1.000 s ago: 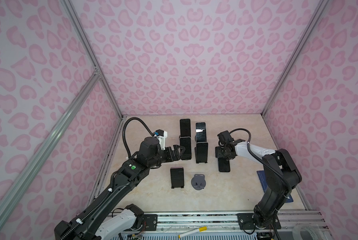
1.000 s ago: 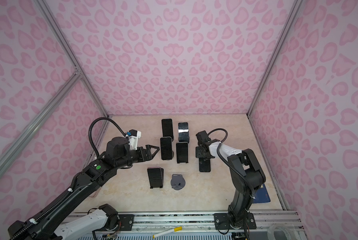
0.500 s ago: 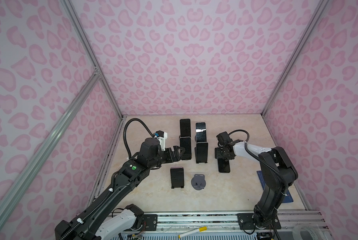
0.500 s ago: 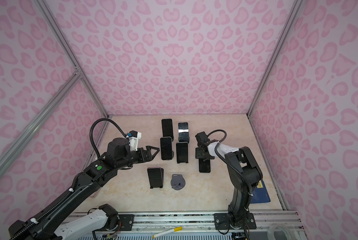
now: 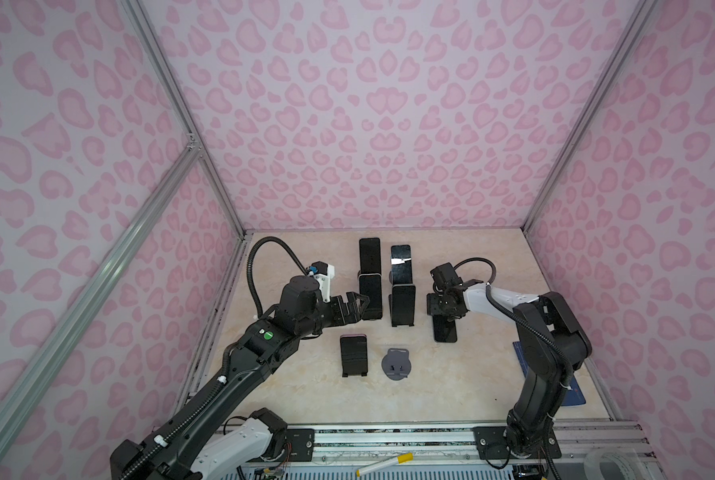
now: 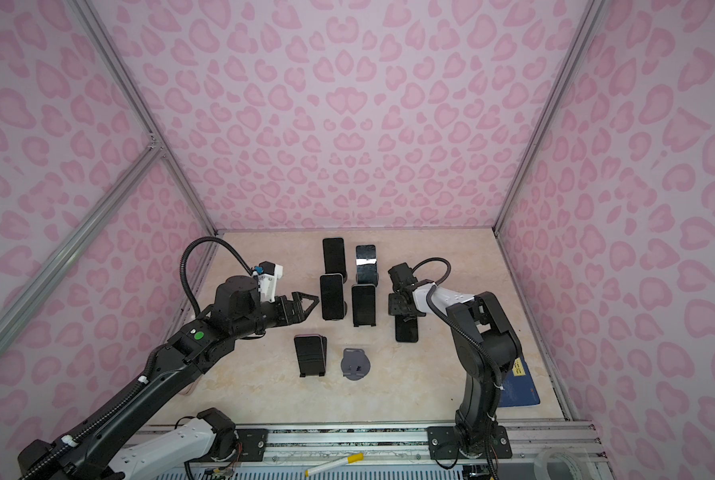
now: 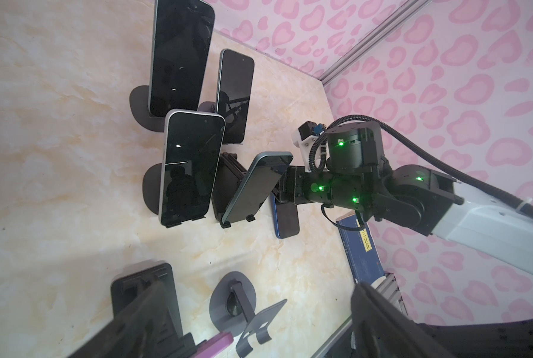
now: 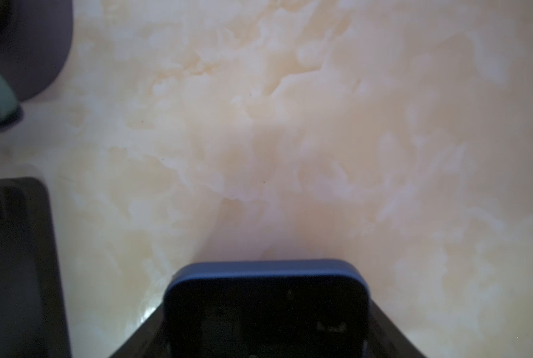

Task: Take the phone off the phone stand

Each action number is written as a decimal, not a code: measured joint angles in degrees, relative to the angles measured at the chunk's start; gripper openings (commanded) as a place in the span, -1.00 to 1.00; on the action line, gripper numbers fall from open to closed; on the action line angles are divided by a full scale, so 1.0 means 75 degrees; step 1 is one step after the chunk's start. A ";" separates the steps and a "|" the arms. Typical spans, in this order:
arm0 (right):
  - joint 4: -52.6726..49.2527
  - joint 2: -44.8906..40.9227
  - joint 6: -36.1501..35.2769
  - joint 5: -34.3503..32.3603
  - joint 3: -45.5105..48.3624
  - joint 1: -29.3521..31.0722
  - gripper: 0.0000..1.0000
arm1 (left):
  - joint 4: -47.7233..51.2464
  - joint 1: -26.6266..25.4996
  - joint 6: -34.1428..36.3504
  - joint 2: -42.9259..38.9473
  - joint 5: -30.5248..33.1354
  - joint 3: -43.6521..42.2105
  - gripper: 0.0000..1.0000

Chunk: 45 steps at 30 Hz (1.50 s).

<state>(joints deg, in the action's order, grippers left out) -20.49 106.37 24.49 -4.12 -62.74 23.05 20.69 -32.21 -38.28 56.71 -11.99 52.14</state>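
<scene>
The right gripper (image 5: 445,318) is clamped across the upper end of the blue phone (image 5: 445,332), its dark fingers pressed against both long sides; in the right wrist view the blue phone's rounded matte rim and glossy black face fill the gap between them. In both top views the blue phone reaches from the jaws toward the front over the bare table (image 5: 451,382), a smooth cream surface with a marble pattern, apart from all the stands; I cannot tell if its lower end touches the surface. The left gripper (image 6: 312,302) hangs with its jaws spread wide, gripping nothing, just beside the white-framed phone (image 5: 370,297), a glossy black slab with rounded corners that leans on a stand with a flat round grey base. Next to it the teal phone (image 7: 255,186) tilts back on a folding black stand (image 7: 224,183) with two small hooks under its lower edge. Two more dark phones stand behind these. Nearer the front sit a pink-framed phone with a dark screen, leaning on a folding black stand, and a grey stand (image 5: 396,363) with a round flat base and a bent sheet cradle.
</scene>
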 measured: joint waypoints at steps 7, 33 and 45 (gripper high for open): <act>0.0391 0.0041 0.0003 -0.0117 0.0163 0.0032 0.57 | -0.0006 0.0000 0.0047 -0.0061 0.0006 -0.0052 0.92; -0.0254 -0.0924 0.0216 0.0038 0.0187 0.0195 0.68 | 0.0061 0.0003 -0.0085 -0.0568 -0.0137 -0.0044 0.92; -0.1457 -0.4060 0.1230 -0.1585 0.0729 0.1786 0.77 | 0.0504 0.0015 -0.0134 -0.1635 0.0813 -0.0326 0.96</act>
<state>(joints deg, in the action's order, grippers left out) -31.42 75.92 33.71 -16.01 -57.28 36.45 24.47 -32.10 -39.29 44.45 -5.89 49.69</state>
